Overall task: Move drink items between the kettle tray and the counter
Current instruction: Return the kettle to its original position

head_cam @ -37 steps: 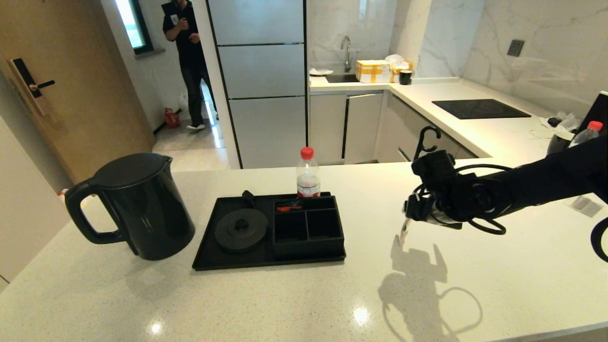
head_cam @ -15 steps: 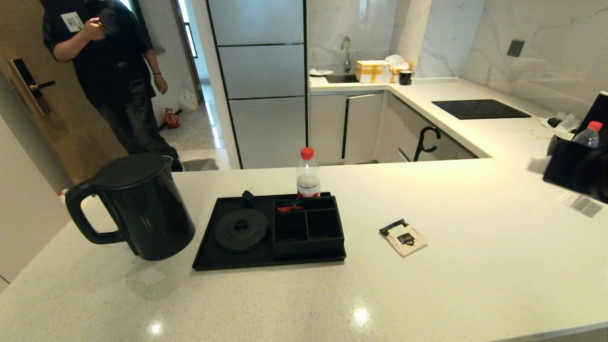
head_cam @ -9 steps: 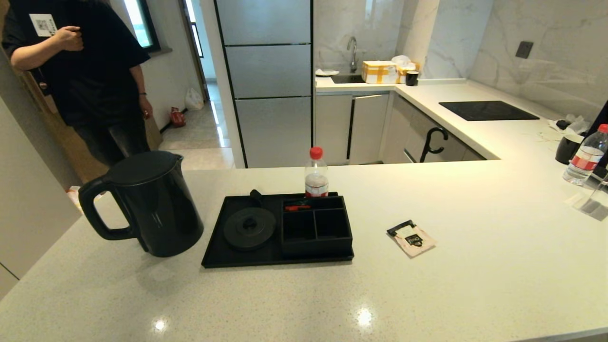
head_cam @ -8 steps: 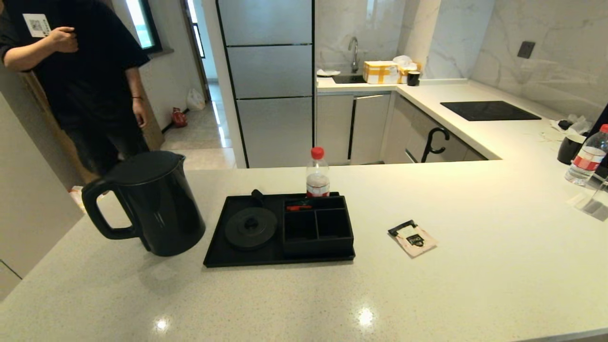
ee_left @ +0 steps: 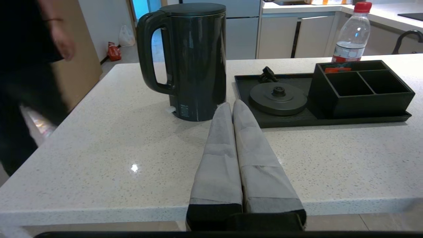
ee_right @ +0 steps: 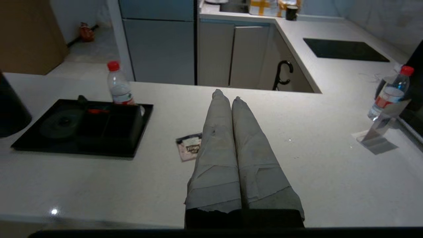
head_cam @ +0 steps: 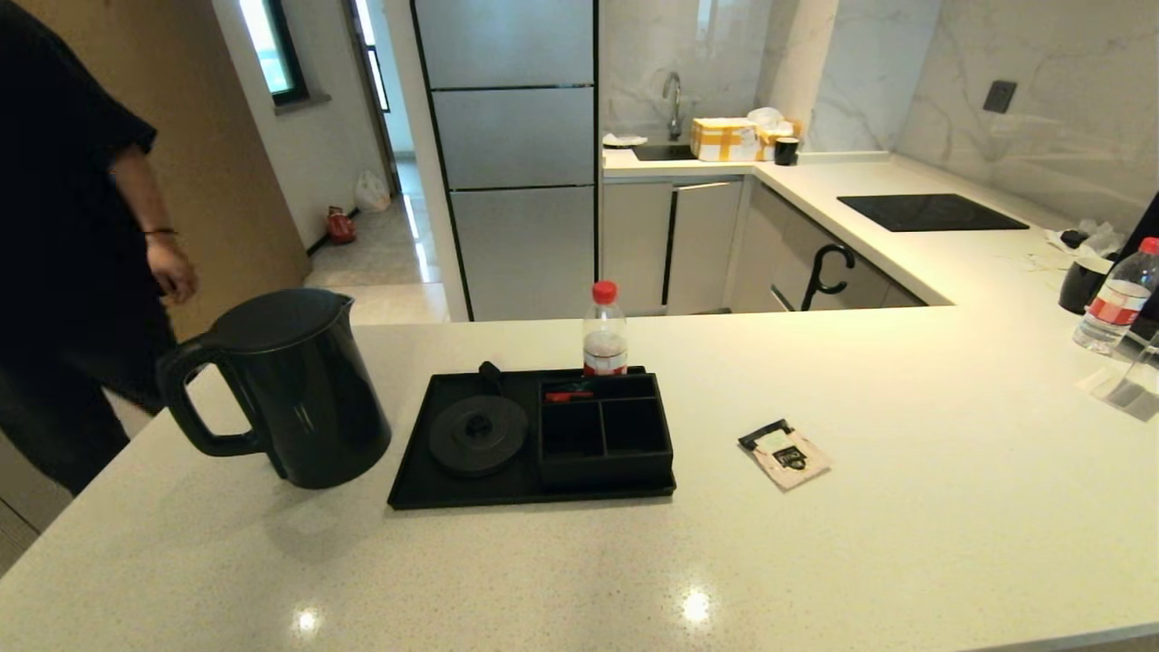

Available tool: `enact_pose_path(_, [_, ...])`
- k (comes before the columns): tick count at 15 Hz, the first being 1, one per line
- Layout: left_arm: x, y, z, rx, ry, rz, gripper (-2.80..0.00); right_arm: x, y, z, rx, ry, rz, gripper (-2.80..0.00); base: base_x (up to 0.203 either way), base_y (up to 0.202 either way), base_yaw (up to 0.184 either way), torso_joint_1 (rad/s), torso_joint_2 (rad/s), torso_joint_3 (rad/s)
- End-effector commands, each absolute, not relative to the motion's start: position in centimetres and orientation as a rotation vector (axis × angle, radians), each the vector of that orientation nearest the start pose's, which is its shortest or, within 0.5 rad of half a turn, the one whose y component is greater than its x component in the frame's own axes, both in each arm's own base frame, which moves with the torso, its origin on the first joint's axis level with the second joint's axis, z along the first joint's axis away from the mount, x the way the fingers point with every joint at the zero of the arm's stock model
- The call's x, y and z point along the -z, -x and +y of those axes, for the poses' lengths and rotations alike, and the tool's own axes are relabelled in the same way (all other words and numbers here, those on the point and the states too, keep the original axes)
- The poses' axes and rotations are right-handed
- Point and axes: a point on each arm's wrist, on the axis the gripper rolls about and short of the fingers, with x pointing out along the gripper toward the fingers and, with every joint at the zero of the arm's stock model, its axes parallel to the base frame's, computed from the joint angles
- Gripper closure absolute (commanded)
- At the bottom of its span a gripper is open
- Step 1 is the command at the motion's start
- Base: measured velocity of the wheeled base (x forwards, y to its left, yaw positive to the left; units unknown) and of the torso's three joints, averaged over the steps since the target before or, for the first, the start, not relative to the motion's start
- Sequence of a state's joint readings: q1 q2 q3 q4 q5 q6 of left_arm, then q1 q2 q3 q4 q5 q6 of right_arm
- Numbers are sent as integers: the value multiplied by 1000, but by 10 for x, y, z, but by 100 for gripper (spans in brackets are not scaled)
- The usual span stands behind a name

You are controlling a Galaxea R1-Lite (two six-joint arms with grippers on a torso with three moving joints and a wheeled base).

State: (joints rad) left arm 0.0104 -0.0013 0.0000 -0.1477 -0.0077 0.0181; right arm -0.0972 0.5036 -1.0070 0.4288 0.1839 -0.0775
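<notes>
From the left, I see the kettle (head_cam: 288, 389) standing on the counter (head_cam: 543, 570) just beside the kettle tray (head_cam: 426, 480), its round base (head_cam: 477, 436) bare. The sachet (head_cam: 786, 453) lies flat on the counter, apart from the tray on its right. My left gripper (ee_left: 231, 107) and right gripper (ee_right: 224, 96) are both clenched on nothing, short of the counter's near edge. I judge both items moved off; only returning them could remain.
</notes>
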Motion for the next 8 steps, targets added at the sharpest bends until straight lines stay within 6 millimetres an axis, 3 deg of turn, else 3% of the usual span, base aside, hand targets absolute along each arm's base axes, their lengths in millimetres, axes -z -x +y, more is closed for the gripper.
enact_pose_path(1, [-80,21,0,-4,-19,-110,0,-273,72,15,-84,88,-125,0,0,0,0,0,0,0])
enact_pose_path(3, [-80,21,0,-4,-19,-109,0,-242,68,16,-103,54,-59,0,0,0,0,0,0,0])
enact_pose_path(7, [-80,21,0,-4,-19,-109,0,-240,59,11,-135,-179,-62,0,0,0,0,0,0,0])
enact_pose_path(8, [-80,21,0,-4,-19,-109,0,-228,54,9,-122,-152,-38,0,0,0,0,0,0,0])
